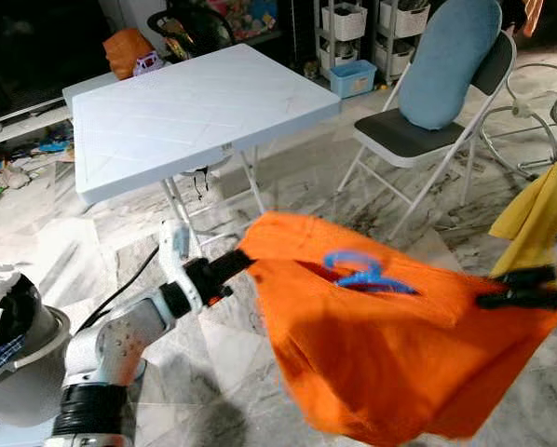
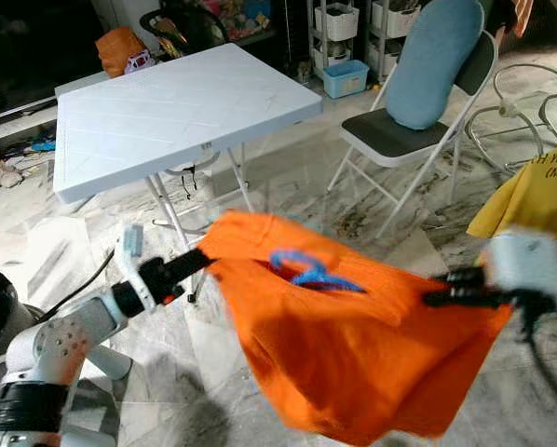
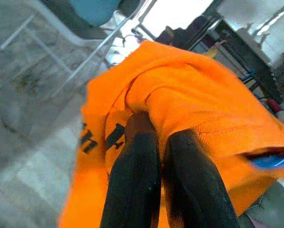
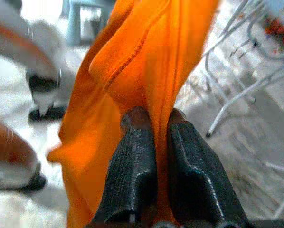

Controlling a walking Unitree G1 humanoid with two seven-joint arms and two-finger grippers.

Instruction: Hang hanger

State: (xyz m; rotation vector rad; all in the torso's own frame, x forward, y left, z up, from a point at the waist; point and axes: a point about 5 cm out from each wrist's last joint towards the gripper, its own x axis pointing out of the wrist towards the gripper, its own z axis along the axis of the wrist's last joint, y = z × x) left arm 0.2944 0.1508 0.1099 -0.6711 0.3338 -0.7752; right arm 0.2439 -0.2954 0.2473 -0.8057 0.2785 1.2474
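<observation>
An orange shirt [image 1: 390, 354] hangs stretched between both arms above the marble floor. A blue hanger [image 1: 362, 272] sits in its neck opening. My left gripper [image 1: 241, 259] is shut on the shirt's left shoulder, the cloth pinched between its black fingers [image 3: 137, 175]. At the shirt's other shoulder my right gripper [image 1: 488, 300] is shut on the fabric, which runs up between its fingers [image 4: 132, 161]. The shirt's lower part is blurred.
A white folding table [image 1: 195, 112] stands ahead to the left. A folding chair [image 1: 427, 130] with a blue cushion is ahead on the right. A yellow garment [image 1: 539, 209] hangs at the right edge by a metal rack [image 1: 530, 102]. Shelves and clutter line the back wall.
</observation>
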